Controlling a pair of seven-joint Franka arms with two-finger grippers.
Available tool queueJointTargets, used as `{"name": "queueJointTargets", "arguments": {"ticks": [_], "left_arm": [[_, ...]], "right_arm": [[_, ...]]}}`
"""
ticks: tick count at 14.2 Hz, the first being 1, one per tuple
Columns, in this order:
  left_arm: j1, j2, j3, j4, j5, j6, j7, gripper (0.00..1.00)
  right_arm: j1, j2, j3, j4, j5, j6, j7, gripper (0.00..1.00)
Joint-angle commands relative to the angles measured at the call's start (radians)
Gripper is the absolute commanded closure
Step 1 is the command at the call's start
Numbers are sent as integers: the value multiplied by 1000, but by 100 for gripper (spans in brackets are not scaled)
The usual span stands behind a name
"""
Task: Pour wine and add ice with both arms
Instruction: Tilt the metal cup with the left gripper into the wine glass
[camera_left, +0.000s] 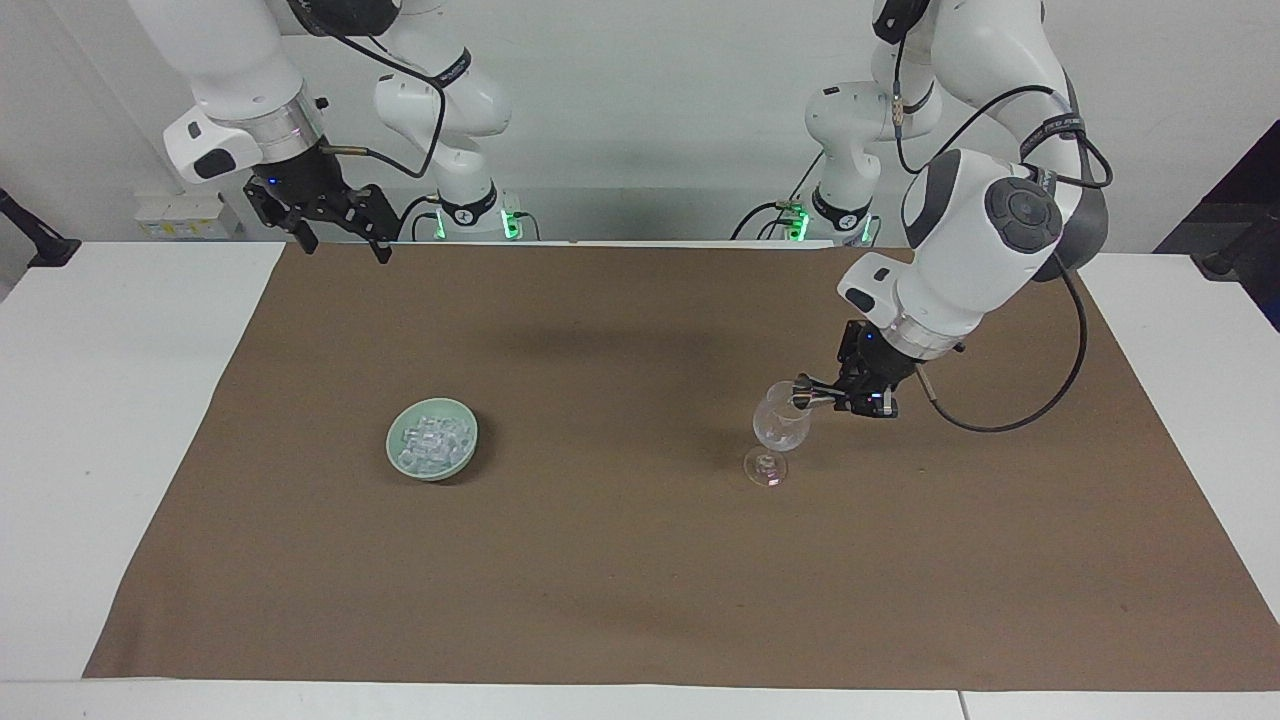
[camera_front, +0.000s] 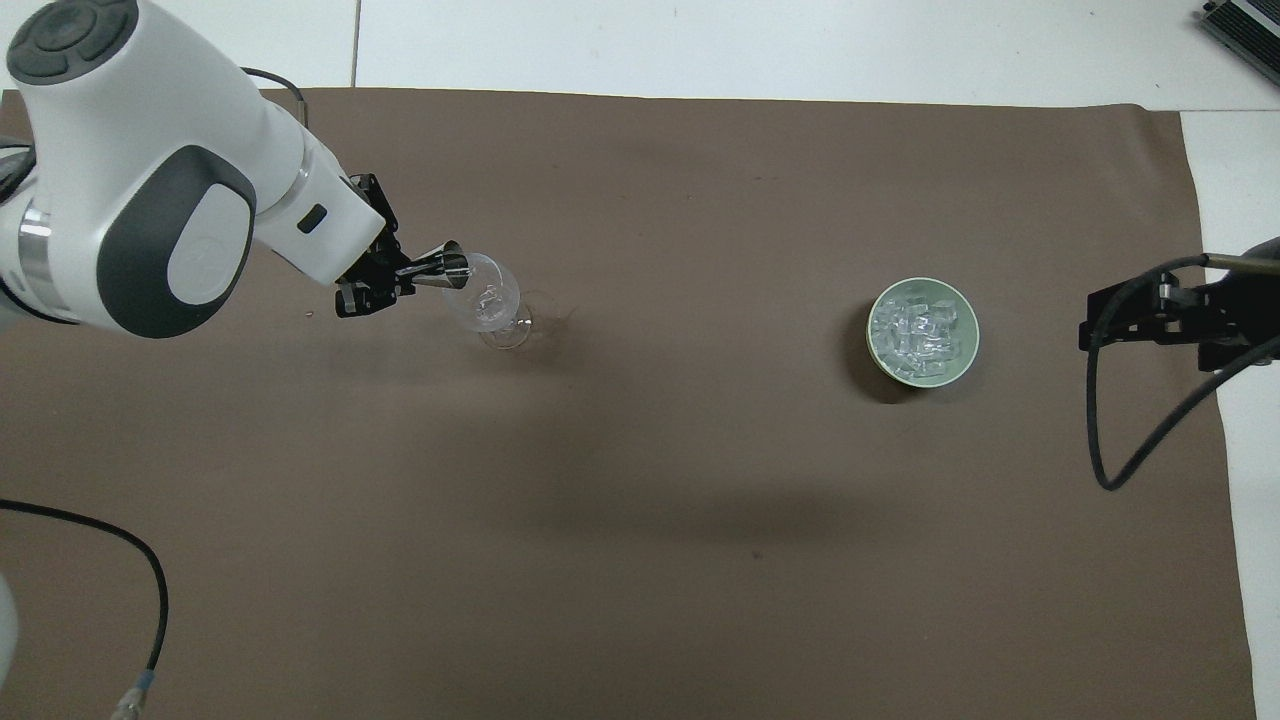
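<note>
The left claw (camera_left: 822, 392) is hanging over the rim of the stemmed glass (camera_left: 781, 420) and is gripping, with its fingers closed tight, a small metal measuring cup (camera_front: 443, 268). The cup is lying almost on its side, with its mouth turned toward the bowl of the glass, so I am judging that the pouring step is now going on. Whether liquid is really running out I cannot tell, because both the glass and anything in it are looking clear. The arm is reaching in from the side with its wrist bent down, probably so that the cup is tipping just at the rim and the claw itself is not pushing the glass over.

The glass is standing upright on the brown cloth (camera_left: 620, 560) that is covering the bench (camera_left: 120, 420), toward the left arm's end. The ice (camera_left: 433, 441) is lying as a heap of small clear cubes in the pale green bowl (camera_left: 396, 455), well apart from the glass, toward the right arm's end of the bench. No cube is showing in the glass, so this part is not yet done.

The right claw (camera_left: 336, 235) is waiting, open and holding nothing, over the cloth's edge beyond the bowl. Nothing is standing between the bowl and the glass, so only the tilted left arm is crowding the glass at this moment.
</note>
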Motion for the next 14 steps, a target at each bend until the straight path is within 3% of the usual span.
{"name": "queueJointTargets", "arguments": {"ticks": [1, 14], "left_arm": [[-29, -15, 20, 7, 55, -4, -19, 100], [-132, -38, 20, 7, 304, -18, -128, 100]], "right_arm": [[-19, -12, 9, -8, 19, 8, -18, 0], [-19, -12, 9, -8, 19, 8, -18, 0]]}}
